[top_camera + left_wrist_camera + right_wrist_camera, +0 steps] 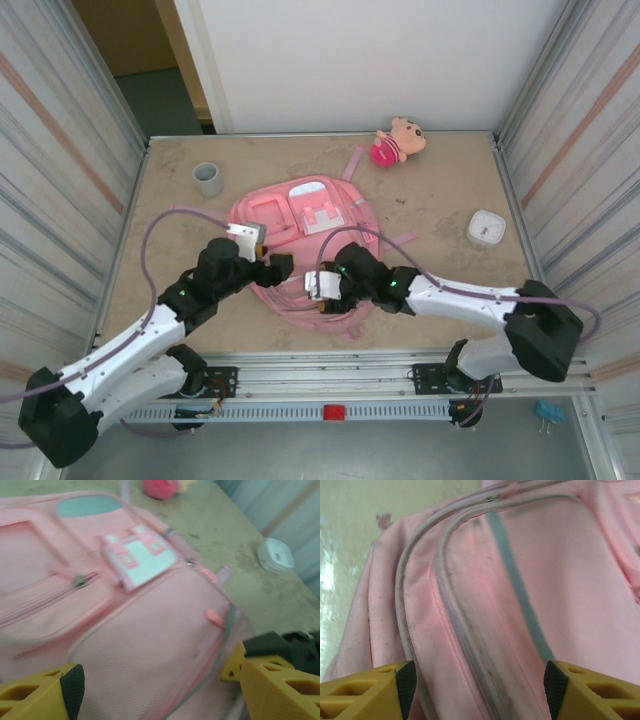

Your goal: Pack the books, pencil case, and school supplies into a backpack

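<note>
1. Top external view
   - The backpack (290,215) is seen lying flat at the middle of the table (440,190), front face up. Its long axis is judged to run from the near edge towards the far wall, with the pale front pocket (318,215) at the far half.
   - Both arms are reached in over its near end. The left gripper (279,267) is placed at the near-left part of the bag and the right gripper (325,298) at the near-right part, close beside each other.
   - A grey cup (208,178), a plush doll (398,142) and a white box (485,228) are left well apart from the bag.

2. Left wrist view
   - The left gripper (160,692) is shown with its jaws spread wide and nothing clamped.
   - The backpack (150,645) is spread just below and ahead of them. The front pocket (140,557) is found further ahead, and the white box (275,555) off to the right.

3. Right wrist view
   - The right gripper (477,690) is likewise held apart, with no grip taken.
   - The backpack (580,580) lies directly beneath. Its main zip seam (465,630) is seen running lengthwise out from between the jaws, and it appears shut.
   - The right arm is therefore judged the nearer to the seam. Before anything is packed, the zip pull will probably have to be found somewhere along that line; it cannot be made out here.
</note>
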Controlling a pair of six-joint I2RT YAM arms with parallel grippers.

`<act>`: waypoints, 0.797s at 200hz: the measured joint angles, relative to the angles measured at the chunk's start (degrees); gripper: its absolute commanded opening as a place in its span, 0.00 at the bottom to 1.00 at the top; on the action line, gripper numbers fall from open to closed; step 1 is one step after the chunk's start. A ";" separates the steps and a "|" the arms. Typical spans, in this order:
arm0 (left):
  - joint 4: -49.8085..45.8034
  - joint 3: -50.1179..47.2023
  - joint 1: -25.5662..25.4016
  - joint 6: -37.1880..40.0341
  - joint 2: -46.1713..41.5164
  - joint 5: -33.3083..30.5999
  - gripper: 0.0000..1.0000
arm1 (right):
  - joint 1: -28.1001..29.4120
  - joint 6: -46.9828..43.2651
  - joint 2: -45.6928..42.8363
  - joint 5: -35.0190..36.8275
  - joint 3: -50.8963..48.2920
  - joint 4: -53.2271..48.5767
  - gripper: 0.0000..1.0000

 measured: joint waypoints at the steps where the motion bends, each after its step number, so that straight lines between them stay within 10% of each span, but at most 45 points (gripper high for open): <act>1: 0.00 -0.11 0.11 -0.07 -0.07 -0.09 0.81 | 0.07 -0.13 0.15 0.07 0.00 0.11 0.66; 66: -5.38 -3.76 5.88 -6.54 -2.19 -1.07 0.79 | 3.28 -12.31 7.10 8.98 -1.79 13.51 0.00; 159: 4.50 -6.40 6.23 4.04 -0.48 10.23 0.76 | -4.07 -14.43 -11.93 4.24 -1.57 -1.99 0.00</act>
